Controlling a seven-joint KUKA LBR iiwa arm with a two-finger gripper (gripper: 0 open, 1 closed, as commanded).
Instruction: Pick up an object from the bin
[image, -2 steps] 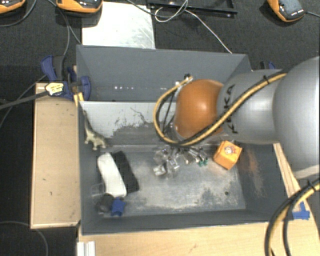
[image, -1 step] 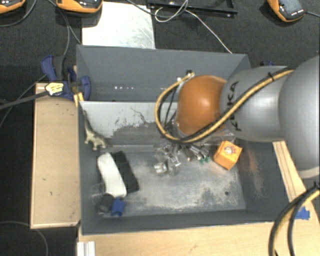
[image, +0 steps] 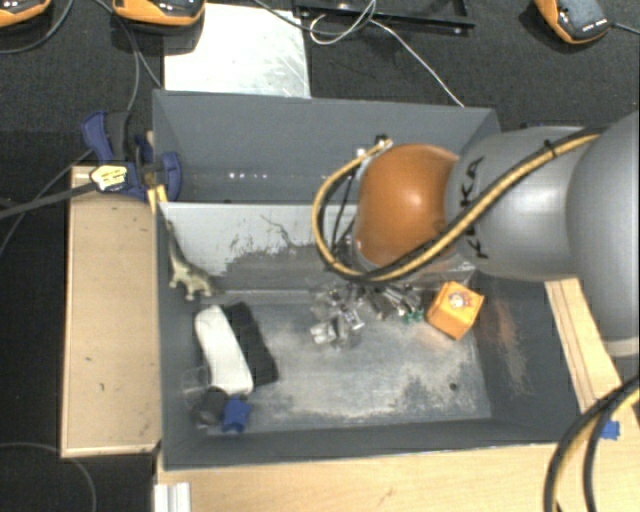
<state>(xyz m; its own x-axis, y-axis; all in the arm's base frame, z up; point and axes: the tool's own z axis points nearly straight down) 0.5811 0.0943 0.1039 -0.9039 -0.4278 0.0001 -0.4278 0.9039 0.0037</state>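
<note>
The claw sits low near the middle of the bin; how open it is, I cannot tell. Closing here may catch nothing, since the orange block lies apart to its right.

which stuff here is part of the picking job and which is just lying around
In the job: gripper, low over mid-bin; grey bin; orange block, nearest it on the right.
Lying about: white-and-black oblong thing, blue piece, beige toy animal, all at the left.

arm: enters from right, bent down | tool: low, beneath orange wrist cover
</note>
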